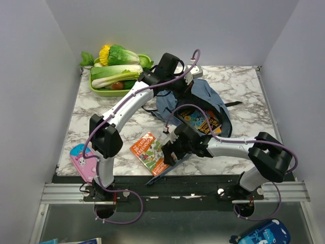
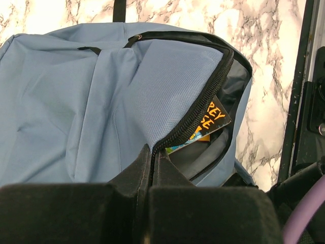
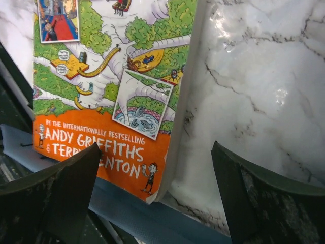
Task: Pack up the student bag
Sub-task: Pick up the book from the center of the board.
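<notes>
Backpack cloth fills our left view: the soft, rounded, dusty-blue student bag (image 2: pixel 76 101) lies on the white marbled table (image 2: pixel 264 101), and our left gripper (image 2: pixel 151 152) pinches its zipper edge. Our right gripper (image 3: pixel 155 147) stands wide apart over an orange-and-green paperback book (image 3: pixel 101 76).

The student bag (image 2: pixel 76 101) hides most of a book (image 2: pixel 216 118); title incomplete.

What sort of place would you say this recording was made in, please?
Probably a robot lab's test cell, not a classroom: a marble-patterned table boxed in by plain white walls, robot arms bolted to a metal rail, and staged props like the student bag and a tray of vegetables.
</notes>
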